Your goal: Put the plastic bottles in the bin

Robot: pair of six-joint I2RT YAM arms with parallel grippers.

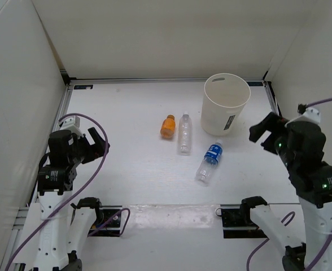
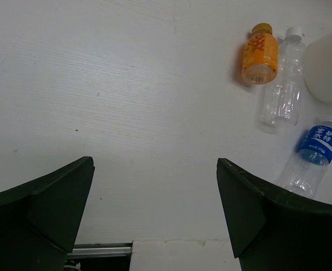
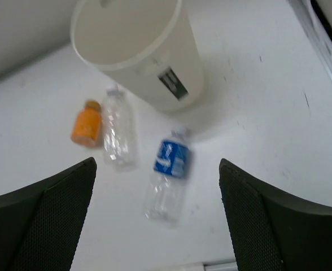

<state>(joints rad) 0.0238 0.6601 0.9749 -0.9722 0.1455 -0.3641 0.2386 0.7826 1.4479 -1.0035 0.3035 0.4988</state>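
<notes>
Three bottles lie on the white table: an orange bottle [image 1: 167, 126], a clear bottle with a white cap [image 1: 184, 133] right of it, and a clear bottle with a blue label [image 1: 210, 162] nearer me. The cream-white bin [image 1: 226, 104] stands upright at the back right. They also show in the left wrist view: orange bottle [image 2: 259, 55], clear bottle [image 2: 283, 89], blue-label bottle [image 2: 314, 156]; and in the right wrist view: orange bottle [image 3: 86, 124], clear bottle [image 3: 118, 129], blue-label bottle [image 3: 168, 174], bin [image 3: 139, 52]. My left gripper [image 1: 95, 148] and right gripper [image 1: 260, 132] are open, empty and raised. A fourth bottle is not in view.
White walls enclose the table on the left, back and right. A metal rail [image 1: 166, 82] runs along the back edge. The arm bases [image 1: 104, 217] and cables sit at the near edge.
</notes>
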